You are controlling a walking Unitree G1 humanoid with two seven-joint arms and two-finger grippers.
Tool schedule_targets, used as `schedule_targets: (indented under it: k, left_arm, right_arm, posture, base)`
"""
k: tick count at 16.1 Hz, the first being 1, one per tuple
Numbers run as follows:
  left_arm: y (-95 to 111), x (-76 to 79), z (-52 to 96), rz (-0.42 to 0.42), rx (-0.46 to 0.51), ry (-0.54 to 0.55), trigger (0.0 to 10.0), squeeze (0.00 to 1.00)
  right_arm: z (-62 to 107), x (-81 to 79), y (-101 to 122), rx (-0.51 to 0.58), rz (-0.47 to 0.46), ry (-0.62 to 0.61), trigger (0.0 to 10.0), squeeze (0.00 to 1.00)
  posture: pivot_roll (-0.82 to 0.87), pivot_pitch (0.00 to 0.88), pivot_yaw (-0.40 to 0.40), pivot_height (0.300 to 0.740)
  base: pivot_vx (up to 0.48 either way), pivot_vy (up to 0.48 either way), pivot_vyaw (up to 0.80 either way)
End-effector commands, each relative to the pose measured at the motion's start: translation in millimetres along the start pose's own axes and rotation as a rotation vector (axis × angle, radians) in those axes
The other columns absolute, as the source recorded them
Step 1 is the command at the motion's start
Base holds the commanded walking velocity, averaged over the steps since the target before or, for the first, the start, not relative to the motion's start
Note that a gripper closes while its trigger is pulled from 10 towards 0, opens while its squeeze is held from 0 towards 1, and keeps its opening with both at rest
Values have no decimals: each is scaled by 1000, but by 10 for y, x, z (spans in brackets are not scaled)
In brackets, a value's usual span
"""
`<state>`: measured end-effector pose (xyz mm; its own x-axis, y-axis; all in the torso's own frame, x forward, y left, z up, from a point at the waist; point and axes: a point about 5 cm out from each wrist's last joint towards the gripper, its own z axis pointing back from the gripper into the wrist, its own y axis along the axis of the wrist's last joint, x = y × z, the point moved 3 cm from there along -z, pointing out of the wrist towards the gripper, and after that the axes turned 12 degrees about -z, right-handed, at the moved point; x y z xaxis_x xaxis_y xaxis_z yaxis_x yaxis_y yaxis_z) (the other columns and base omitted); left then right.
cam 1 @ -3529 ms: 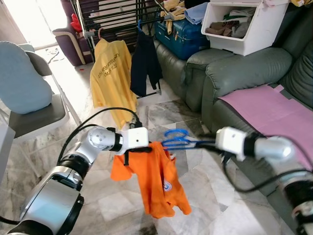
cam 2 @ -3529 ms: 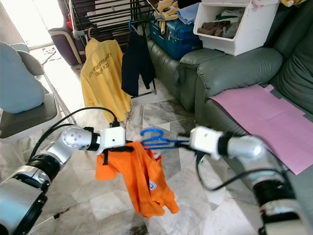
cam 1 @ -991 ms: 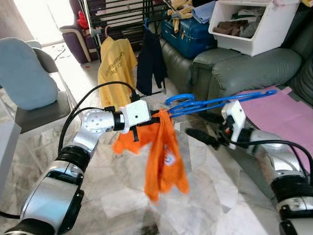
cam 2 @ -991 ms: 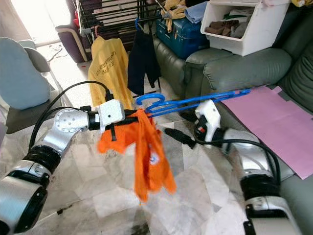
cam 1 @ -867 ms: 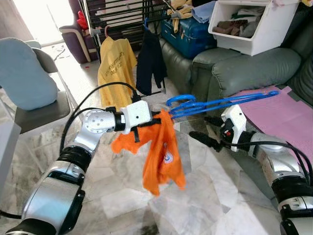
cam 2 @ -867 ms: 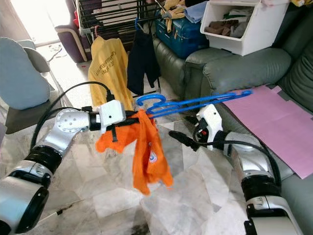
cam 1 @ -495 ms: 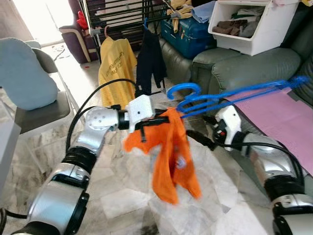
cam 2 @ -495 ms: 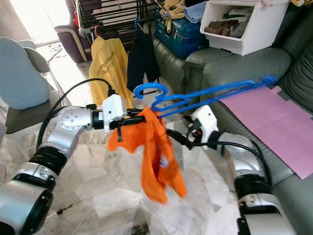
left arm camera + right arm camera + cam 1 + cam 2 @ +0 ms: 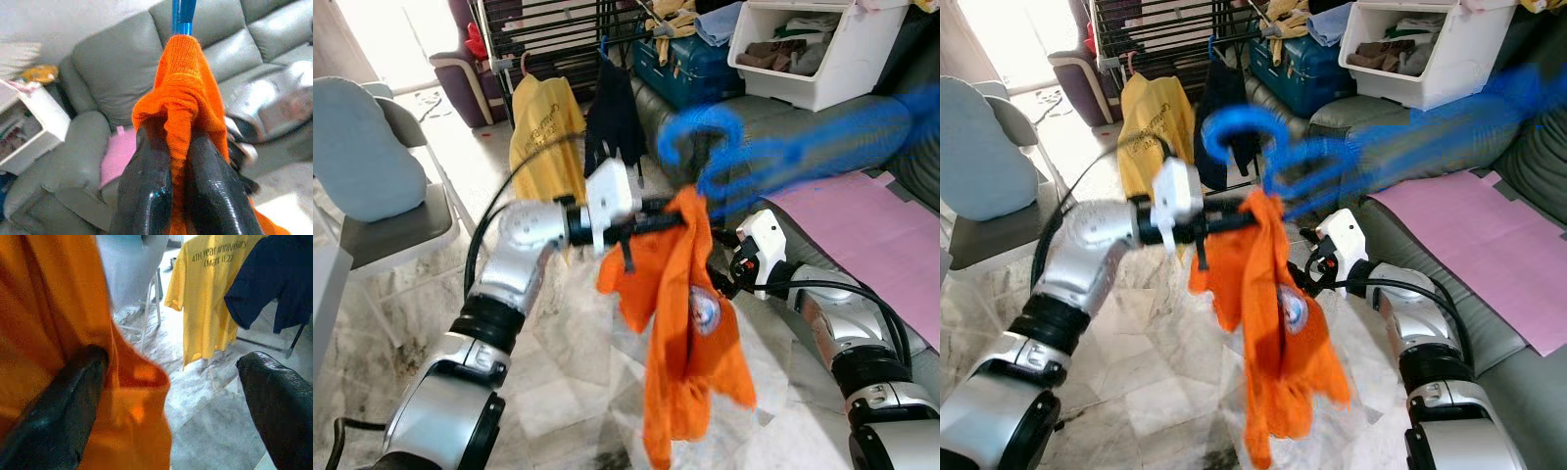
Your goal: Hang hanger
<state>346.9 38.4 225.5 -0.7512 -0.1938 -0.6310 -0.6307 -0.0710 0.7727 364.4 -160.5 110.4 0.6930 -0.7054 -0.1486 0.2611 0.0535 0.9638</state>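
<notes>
Left gripper (image 9: 178, 171) clamps the orange shirt (image 9: 690, 323) on a motion-blurred blue hanger (image 9: 773, 147), right gripper (image 9: 171, 406) spread wide beside the cloth, marble floor (image 9: 568, 382) beneath.

A grey-green leather sofa (image 9: 822, 137) runs along the right. On its seat lies a pink mat (image 9: 862, 230); on its arm rests a white plastic bin (image 9: 808, 49) of clothes, a blue suitcase (image 9: 690, 64) just beyond. Left of the sofa, a black drying rack (image 9: 548, 29) carries a yellow T-shirt (image 9: 543, 127) and a pair of dark navy shorts (image 9: 612, 122). Far left stands a grey chair (image 9: 382, 211).
</notes>
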Motion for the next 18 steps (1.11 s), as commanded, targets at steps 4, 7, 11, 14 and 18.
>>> schedule_targets:
  k: [4, 7, 11, 14, 18]
  left_arm:
    - [243, -230, 27, -91, 32, 72, 0, 0]
    - [319, -233, 21, -92, 50, 68, 0, 0]
    - [483, -312, 14, -96, 94, 96, 0, 0]
    - [406, -346, 120, -82, 55, 128, 0, 0]
    - [-125, -195, 503, 34, -128, 203, 0, 0]
  right_arm:
    - [39, -21, -398, -176, -51, 5, 10000, 0]
    - [82, 81, -460, -203, -65, -80, 10000, 0]
    - [150, 291, -532, -212, -121, -286, 10000, 0]
    - [336, 590, -472, -139, -224, -561, 0, 0]
    - [709, 989, -111, 41, -263, -857, 0, 0]
  posture:
    - [-143, 0, 82, 740]
    - [-142, 0, 82, 740]
    - [-138, 0, 80, 740]
    - [-137, 0, 80, 740]
    - [-151, 0, 81, 740]
  base:
    - [0, 0, 0]
    - [0, 0, 0]
    - [0, 0, 0]
    - [0, 0, 0]
    - [0, 0, 0]
